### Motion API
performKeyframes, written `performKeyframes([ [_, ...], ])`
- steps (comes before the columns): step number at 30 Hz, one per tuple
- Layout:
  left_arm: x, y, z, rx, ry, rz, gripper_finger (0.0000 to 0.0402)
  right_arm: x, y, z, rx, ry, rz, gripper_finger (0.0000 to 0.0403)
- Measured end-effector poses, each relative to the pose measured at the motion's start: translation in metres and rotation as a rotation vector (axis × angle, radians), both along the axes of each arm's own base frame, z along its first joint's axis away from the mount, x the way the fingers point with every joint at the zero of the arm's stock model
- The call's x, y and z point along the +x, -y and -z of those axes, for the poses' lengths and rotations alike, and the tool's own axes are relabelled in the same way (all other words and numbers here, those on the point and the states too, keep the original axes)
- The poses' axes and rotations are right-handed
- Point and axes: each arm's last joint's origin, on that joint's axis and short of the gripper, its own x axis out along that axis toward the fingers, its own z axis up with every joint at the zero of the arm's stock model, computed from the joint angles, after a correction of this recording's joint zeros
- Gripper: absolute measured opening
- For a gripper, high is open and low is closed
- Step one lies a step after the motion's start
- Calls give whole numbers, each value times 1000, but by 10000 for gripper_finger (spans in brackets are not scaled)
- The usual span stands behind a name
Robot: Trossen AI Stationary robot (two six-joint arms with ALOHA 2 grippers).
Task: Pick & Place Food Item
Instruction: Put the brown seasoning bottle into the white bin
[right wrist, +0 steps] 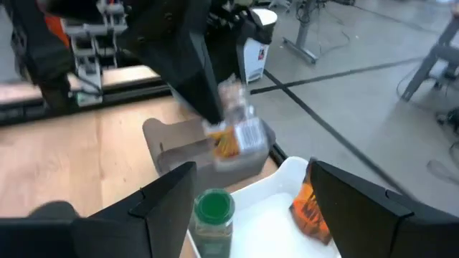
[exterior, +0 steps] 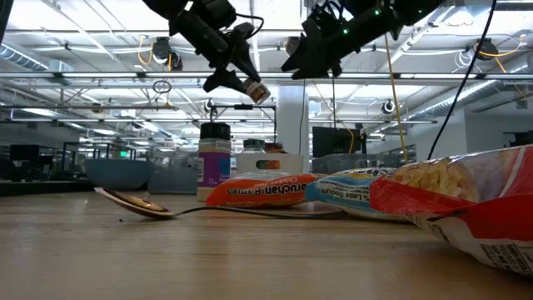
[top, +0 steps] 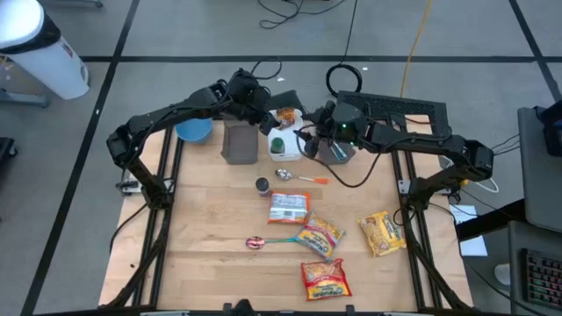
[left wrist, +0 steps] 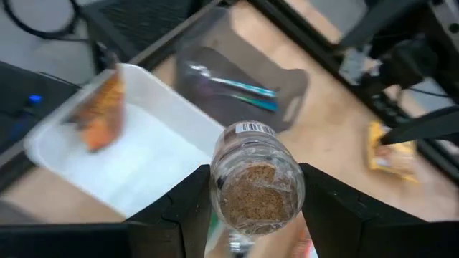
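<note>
Spice jar (left wrist: 257, 179) is clamped between the left gripper (left wrist: 254, 208) fingers, above the white tray (left wrist: 136, 165). High view: both grippers meet over the tray (top: 285, 132) at 12 o'clock on the table. Right wrist view: the right gripper (right wrist: 251, 208) is spread, empty, over a green-capped bottle (right wrist: 214, 211).

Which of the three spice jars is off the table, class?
The clear glass jar of brown spice, held aloft by the left gripper; the green-lidded jar and dark-lidded jar stand below.
</note>
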Motion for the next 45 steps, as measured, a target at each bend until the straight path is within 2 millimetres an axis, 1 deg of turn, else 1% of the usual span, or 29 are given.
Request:
performKeyframes([
  [3,-7,-9,2,44,-36,-12,187,-10,-3,7,48,90,24,268],
  [7,-15,-19,4,107,-84,-40,187,-25,-9,13,77,255,36,269],
  [9,-16,-25,7,118,-100,-51,187,-31,-12,19,103,298,41,266],
  [12,-14,-32,18,103,-125,-51,187,-37,-14,28,146,334,50,260],
  [15,-9,-37,33,81,-165,-35,187,-41,-16,35,188,337,60,257],
  [18,-5,-41,45,60,-197,-33,187,-42,-16,37,211,342,65,256],
  [23,2,-49,58,66,-270,-11,187,-42,-16,38,214,343,65,255],
  [26,12,-56,58,90,-333,16,187,-42,-16,38,214,342,65,255],
  [32,36,-72,49,125,-412,74,187,-42,-16,38,207,337,64,255],
  [36,45,-80,46,126,-468,111,187,-42,-16,39,207,325,65,256],
  [41,53,-81,54,141,-569,153,187,-42,-16,39,195,315,63,256],
  [45,58,-80,64,125,-592,173,187,-42,-16,39,191,313,63,255],
])
